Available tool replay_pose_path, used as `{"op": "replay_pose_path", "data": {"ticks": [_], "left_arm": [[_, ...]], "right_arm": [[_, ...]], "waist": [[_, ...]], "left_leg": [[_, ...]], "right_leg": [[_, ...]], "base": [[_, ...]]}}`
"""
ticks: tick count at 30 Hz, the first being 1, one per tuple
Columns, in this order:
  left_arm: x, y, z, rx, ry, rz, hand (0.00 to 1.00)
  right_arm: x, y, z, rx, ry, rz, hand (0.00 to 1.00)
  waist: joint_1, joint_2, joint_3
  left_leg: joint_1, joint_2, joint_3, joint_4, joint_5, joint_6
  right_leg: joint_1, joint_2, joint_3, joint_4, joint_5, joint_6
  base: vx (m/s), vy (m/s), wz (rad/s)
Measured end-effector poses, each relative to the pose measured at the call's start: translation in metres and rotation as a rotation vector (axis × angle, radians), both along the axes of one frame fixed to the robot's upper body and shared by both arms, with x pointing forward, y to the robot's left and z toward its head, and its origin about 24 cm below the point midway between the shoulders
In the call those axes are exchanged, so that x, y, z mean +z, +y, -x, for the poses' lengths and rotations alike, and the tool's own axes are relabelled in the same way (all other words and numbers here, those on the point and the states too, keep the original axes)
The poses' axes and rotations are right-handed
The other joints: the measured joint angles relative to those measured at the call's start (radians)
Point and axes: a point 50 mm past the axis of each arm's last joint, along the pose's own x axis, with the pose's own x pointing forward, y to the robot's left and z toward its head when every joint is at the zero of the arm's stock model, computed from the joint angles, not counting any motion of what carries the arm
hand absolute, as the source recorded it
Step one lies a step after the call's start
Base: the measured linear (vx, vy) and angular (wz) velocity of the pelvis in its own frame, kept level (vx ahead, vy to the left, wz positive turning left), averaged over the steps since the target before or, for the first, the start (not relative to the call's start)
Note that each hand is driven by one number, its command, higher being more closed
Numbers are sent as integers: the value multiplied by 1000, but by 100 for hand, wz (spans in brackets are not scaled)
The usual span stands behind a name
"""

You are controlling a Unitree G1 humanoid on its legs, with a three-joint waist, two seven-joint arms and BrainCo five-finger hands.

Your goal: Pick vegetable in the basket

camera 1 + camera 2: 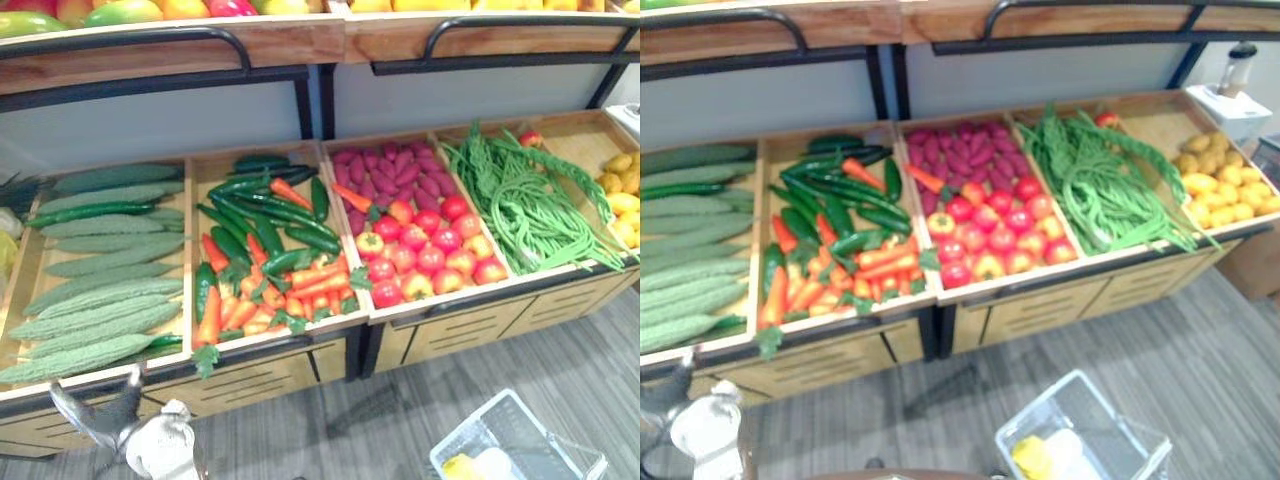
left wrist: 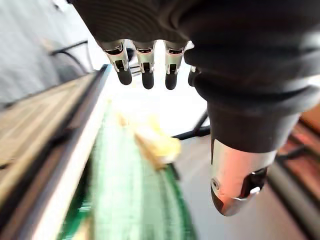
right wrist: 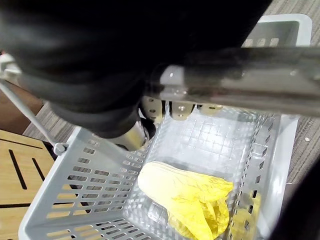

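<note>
Vegetable: a pale yellow leafy vegetable (image 3: 185, 190) lies on the bottom of the basket.
Basket: a light grey slotted plastic basket (image 3: 90, 185) hangs over the grey plank floor (image 1: 400, 410), in front of the stand's right half.
Right hand: the right hand (image 3: 150, 107) is above the basket, its fingers curled round the grey handle (image 3: 250, 75) that crosses over the basket.
Left hand: the left hand (image 1: 150, 440) shows low at the stand's left end, fingers straight and spread, thumb apart, holding nothing.
Stand: a wooden stand (image 1: 290, 365) has sloping bins side by side.
Bins, left to right: pale bumpy gourds (image 1: 95, 300); dark cucumbers (image 1: 260, 215) above carrots (image 1: 260, 295); purple roots (image 1: 395, 170) above red and yellow tomatoes (image 1: 430, 250); long beans (image 1: 520, 205); yellow potatoes (image 1: 1225, 185).
</note>
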Motion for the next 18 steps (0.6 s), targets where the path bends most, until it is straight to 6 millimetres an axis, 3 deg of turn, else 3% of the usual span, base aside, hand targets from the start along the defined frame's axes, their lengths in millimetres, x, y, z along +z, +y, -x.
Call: {"op": "replay_pose_path", "data": {"ticks": [3,7,11,13,18], "left_arm": [[33,-10,-10,-38,-66,-161,0],[53,-30,-26,-147,-92,-288,0],[47,-31,-40,-266,10,-359,0],[30,-21,-50,-354,174,-396,0],[15,-1,-70,-494,438,-497,0]], "right_arm": [[0,1,2,18,5,0,100],[0,1,5,28,9,6,100],[1,0,0,54,-1,14,100],[2,-2,-4,88,-6,22,100],[7,-9,-16,170,-25,55,100]], "waist": [[0,-9,-9],[-3,-10,-10],[-17,-5,-11],[-32,3,-14],[-41,15,-6]], "left_leg": [[6,5,20,0,0,0],[15,9,50,0,-1,-1],[22,14,81,0,-2,-2],[34,15,94,-4,-3,-2],[29,15,145,0,-5,-1]], "right_leg": [[-4,4,16,1,3,-3],[-9,9,51,1,10,-5],[-25,15,77,0,21,-11],[-27,17,91,-4,21,-11],[-60,21,138,-20,44,-11]], "base": [[3,-4,-13],[-39,-3,-21],[-53,-6,-26],[-35,-8,-19],[-7,-2,-30]]}}
